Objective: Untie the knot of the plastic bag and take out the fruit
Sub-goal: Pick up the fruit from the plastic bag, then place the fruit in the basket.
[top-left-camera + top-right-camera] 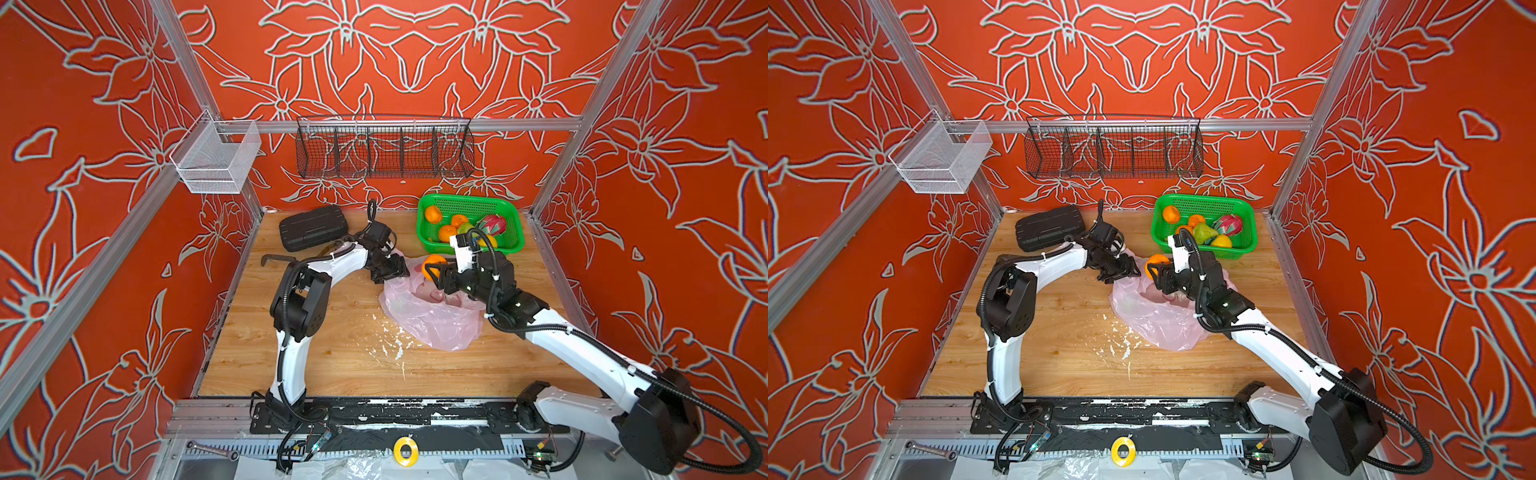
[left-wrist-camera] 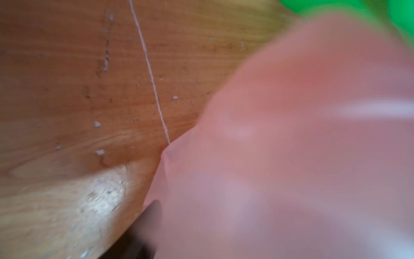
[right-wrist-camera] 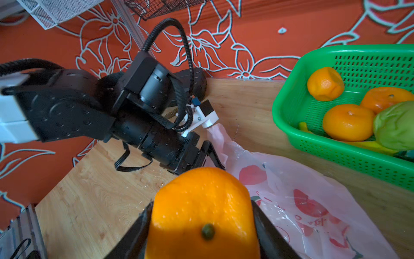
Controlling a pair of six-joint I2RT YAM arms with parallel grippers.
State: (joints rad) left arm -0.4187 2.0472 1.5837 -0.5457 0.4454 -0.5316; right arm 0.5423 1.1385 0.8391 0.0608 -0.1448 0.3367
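Left wrist view: thin translucent pink plastic bag (image 2: 291, 145) a close blur, markings unreadable. Right wrist view: round orange fruit (image 3: 203, 208) and green perforated plastic basket (image 3: 289, 116) cropped at frame edge.

A robotics lab test cell: an aluminium frame (image 1: 602, 99) hung with a printed red floral backdrop (image 1: 415, 54) boxes in a wooden counter (image 1: 332, 332). Two robot arms (image 1: 291, 353) bolt to a rail (image 1: 415, 411) at six o'clock, with a wrench (image 1: 212, 451) and a tape roll (image 1: 406, 451) nearby.
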